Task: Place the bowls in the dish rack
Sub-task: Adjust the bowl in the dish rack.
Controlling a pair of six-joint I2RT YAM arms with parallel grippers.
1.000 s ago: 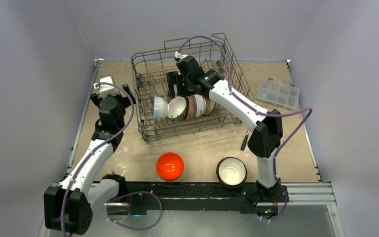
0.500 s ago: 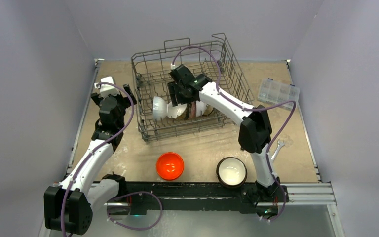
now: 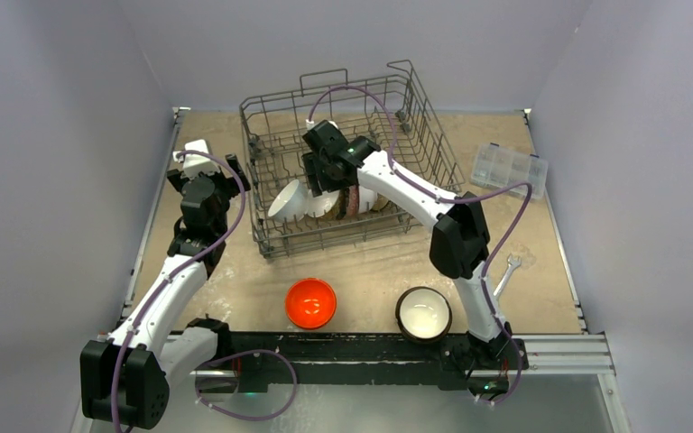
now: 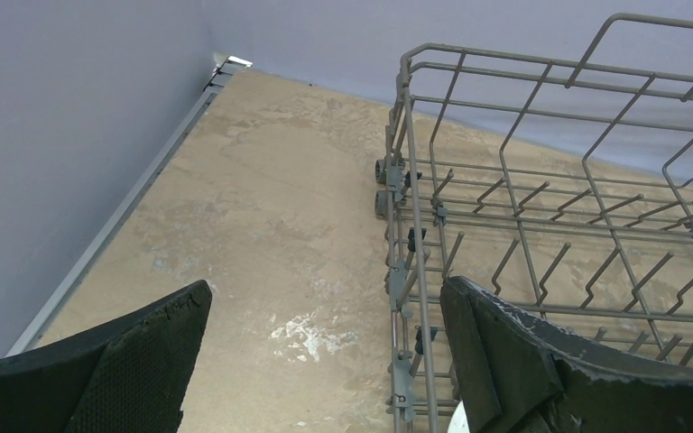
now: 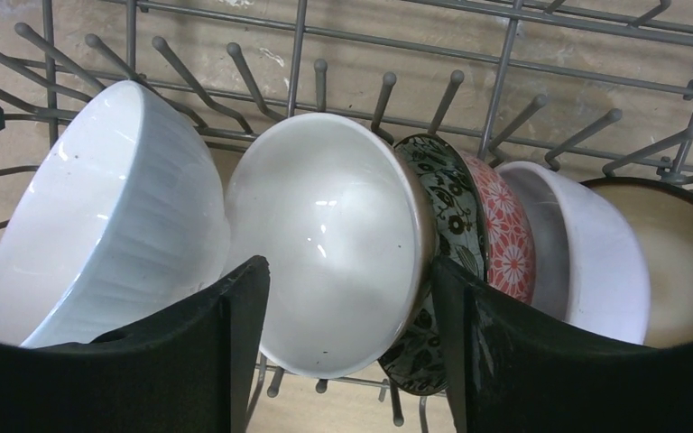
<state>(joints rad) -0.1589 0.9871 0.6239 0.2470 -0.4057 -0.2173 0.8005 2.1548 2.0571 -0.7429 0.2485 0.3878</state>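
A row of bowls point(image 5: 325, 244) stands on edge in the dish rack point(image 3: 271, 126), just under my right gripper point(image 5: 347, 289), its jaws open astride a white one, gripping nothing. My left gripper point(image 4: 325, 302) gapes empty beside the rack. Left to load, I judge: the orange bowl point(image 3: 310, 302) and the dark bowl point(image 3: 423, 313), well back from both jaws

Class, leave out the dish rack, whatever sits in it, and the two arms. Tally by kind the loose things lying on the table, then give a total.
Bowls: 2 (orange bowl, dark bowl with white inside)
Clear compartment box: 1
Silver wrench-like tool: 1
Black-handled tool, now hidden under the right arm: 1
Total: 5
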